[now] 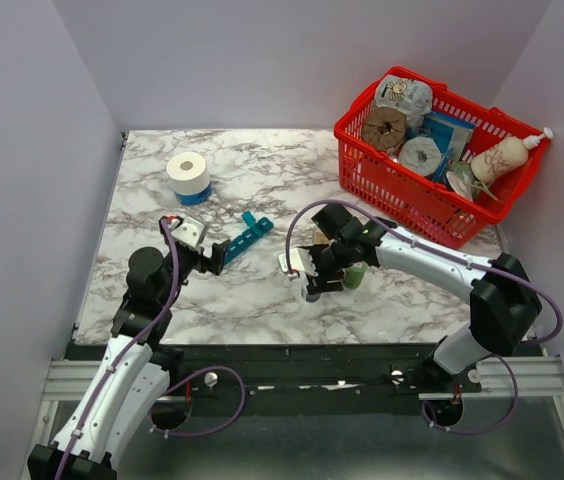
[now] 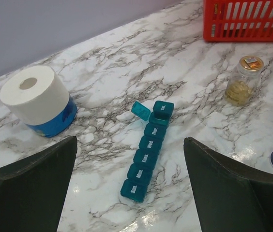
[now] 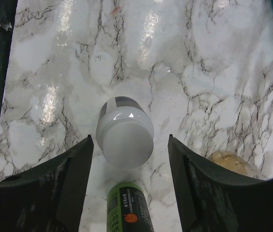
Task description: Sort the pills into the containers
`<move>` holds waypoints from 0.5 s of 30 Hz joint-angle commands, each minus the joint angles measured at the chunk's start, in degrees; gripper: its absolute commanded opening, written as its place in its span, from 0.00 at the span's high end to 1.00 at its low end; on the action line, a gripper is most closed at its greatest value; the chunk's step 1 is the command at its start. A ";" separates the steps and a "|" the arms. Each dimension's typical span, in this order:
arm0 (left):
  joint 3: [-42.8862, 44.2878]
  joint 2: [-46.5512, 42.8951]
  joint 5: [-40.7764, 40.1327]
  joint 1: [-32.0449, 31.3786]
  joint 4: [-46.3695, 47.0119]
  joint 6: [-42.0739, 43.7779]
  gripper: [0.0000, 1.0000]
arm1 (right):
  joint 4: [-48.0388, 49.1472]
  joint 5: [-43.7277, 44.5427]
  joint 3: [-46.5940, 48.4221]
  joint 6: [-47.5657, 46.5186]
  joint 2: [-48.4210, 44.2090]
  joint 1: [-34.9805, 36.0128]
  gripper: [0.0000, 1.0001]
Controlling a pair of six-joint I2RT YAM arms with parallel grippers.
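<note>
Carefully: my right end effector (image 3: 130,140), spread, is straddling the white bottle (image 3: 125,133); closing off-centre risks knocking it into the green bottle (image 3: 129,208). My left end effector (image 2: 130,145) is hovering spread over the pill organiser (image 2: 146,154), lower centre.

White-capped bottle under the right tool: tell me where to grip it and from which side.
Probably across the round white cap, coming straight down. The white-capped bottle stands upright, cap up, centred between the open fingers of the right tool. The green-labelled bottle close beside it makes a sideways approach awkward.
</note>
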 commanded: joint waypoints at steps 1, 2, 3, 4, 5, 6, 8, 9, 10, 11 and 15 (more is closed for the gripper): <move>-1.00 -0.44 3.77 0.04 2.20 -2.81 0.01 | 0.84 1.78 -0.60 0.57 1.05 0.21 0.32; -1.26 -0.61 3.42 0.13 2.98 -4.38 0.01 | 0.75 1.69 -0.60 0.66 1.14 0.29 0.33; -1.27 -0.79 3.59 0.13 3.08 -5.10 0.01 | 0.67 1.52 -0.42 0.75 1.40 0.29 0.34; -1.18 -0.97 4.11 0.13 3.08 -5.02 0.01 | 0.84 1.17 -0.33 0.92 1.58 0.38 0.36; -1.27 -0.97 4.55 0.13 3.08 -5.01 0.01 | 0.58 1.08 -0.16 1.10 1.84 0.30 0.37; -1.35 -0.97 4.90 0.04 3.08 -5.01 0.01 | 0.58 0.99 0.02 1.27 1.93 0.29 0.38; -1.53 -0.79 7.26 0.04 3.17 -5.10 0.01 | 0.40 0.64 0.11 1.36 2.20 0.30 0.41; -1.62 -0.36 8.59 0.13 3.26 -5.02 0.01 | 0.31 0.55 0.19 1.36 2.37 0.29 0.43; -1.71 -0.26 10.69 0.13 3.26 -3.97 0.01 | 0.05 0.03 0.63 1.45 2.55 0.38 0.49; -1.97 0.08 16.02 0.04 3.43 -2.83 0.01 | -0.91 -0.33 1.16 1.62 2.72 0.30 0.54; -2.59 4.47 24.24 -5.56 4.58 -0.54 0.09 | -3.64 -3.14 3.71 5.22 1.24 0.29 0.76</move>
